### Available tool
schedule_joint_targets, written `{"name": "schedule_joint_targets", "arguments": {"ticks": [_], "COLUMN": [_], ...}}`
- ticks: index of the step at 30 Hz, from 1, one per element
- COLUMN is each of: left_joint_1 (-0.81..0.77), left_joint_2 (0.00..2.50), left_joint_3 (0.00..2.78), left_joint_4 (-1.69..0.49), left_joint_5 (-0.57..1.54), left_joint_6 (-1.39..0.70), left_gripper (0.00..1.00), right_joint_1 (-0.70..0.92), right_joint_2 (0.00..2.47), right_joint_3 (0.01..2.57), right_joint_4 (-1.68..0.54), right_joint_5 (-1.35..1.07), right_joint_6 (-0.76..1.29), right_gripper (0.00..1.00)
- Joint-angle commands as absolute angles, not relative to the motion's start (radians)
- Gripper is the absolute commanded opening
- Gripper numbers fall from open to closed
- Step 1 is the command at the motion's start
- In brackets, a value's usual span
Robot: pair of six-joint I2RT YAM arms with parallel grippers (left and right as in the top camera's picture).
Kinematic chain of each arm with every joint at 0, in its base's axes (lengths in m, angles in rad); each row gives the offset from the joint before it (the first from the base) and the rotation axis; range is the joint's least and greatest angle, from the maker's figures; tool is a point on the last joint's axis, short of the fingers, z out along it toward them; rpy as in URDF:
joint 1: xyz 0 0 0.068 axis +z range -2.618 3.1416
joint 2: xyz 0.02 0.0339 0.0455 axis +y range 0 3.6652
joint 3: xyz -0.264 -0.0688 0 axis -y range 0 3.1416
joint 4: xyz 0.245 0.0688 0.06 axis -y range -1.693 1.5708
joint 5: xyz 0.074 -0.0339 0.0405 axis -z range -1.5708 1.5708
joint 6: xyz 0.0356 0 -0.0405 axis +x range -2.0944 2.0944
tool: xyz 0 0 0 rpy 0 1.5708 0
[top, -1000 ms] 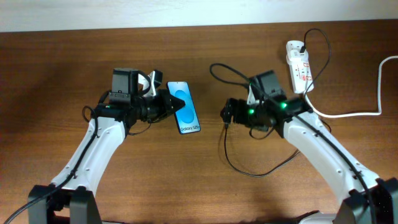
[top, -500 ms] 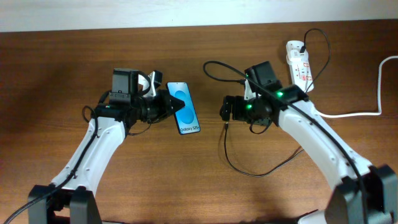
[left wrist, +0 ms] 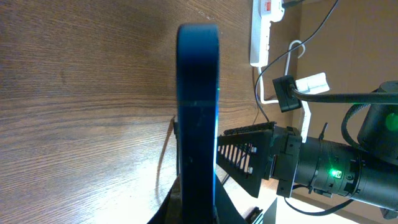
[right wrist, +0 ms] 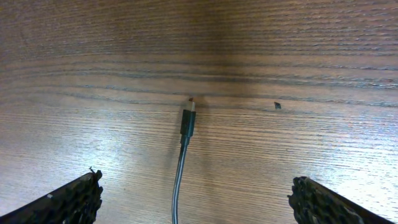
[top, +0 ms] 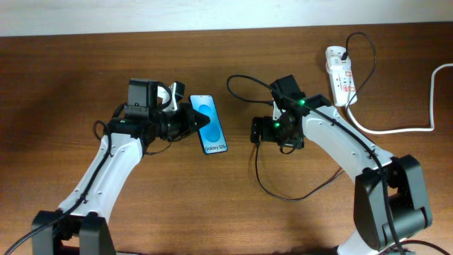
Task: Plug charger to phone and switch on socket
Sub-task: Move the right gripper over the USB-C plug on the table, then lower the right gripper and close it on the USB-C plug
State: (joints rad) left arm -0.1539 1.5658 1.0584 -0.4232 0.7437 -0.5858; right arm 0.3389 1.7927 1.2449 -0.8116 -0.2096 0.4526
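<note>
My left gripper [top: 200,120] is shut on the phone [top: 211,124], whose blue screen faces up in the overhead view. The left wrist view shows the phone [left wrist: 198,106] edge-on between the jaws [left wrist: 198,202]. The charger, a thin black cable [top: 283,196], runs from a black plug in the white socket [top: 341,76], past my right arm and round a loop on the table. Its connector tip [right wrist: 188,118] lies on the wood just ahead of my right gripper [right wrist: 196,182]. That gripper [top: 256,132] is open, empty, and right of the phone.
The socket's thick white cord [top: 403,129] runs along the table to the right edge. The socket also shows at the top of the left wrist view [left wrist: 264,28]. The small white piece at my left wrist is part of the gripper.
My right arm has swung its wrist a little to the left and toward the back, and the cable loop behind it shifted left. The left arm and phone have not moved.
</note>
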Motion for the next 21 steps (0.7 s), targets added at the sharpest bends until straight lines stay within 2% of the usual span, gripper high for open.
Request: {"name": "schedule_joint_targets", "arguments": {"ticks": [1,21], "left_joint_1": [-0.148,-0.148], "left_joint_2": [1.56,1.56], "left_joint_3": [1.076,1.076], "left_joint_4": [-0.422,-0.439], "left_joint_5": [0.752,0.736], "left_joint_6": [-0.566,-0.566], "left_gripper": [0.0,0.0], "right_joint_1": [0.334,0.333], "right_joint_2": [1.793,1.794], "right_joint_3": [1.261,1.262], "right_joint_4": [-0.812,-0.736], "right_joint_5": [-0.197,-0.197], "right_joint_6": [0.445,0.464], "right_gripper": [0.98,0.98]}}
